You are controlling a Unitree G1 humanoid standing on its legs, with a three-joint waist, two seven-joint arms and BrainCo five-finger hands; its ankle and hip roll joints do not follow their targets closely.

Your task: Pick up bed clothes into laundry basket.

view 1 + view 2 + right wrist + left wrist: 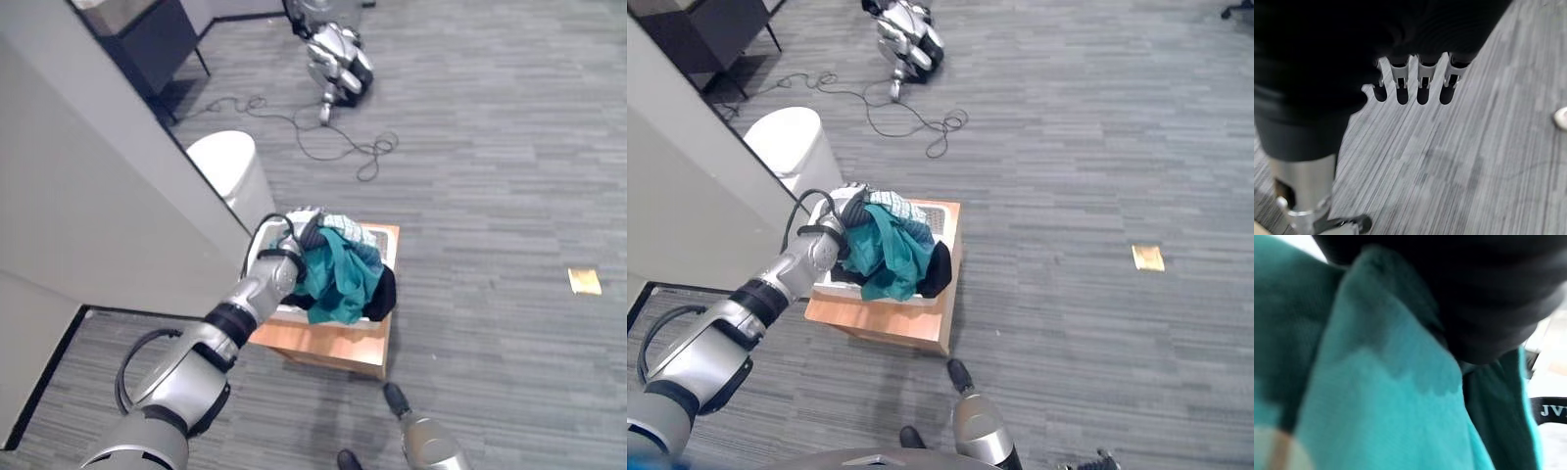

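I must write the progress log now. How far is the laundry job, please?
Mostly done, it seems: teal clothes and a dark garment are heaped in the white laundry basket on the wooden stand. The left hand is at the pile; its fingers are hidden, so the grip is unclear. The right hand hangs over carpet, holding nothing. Left: withdraw the left hand.
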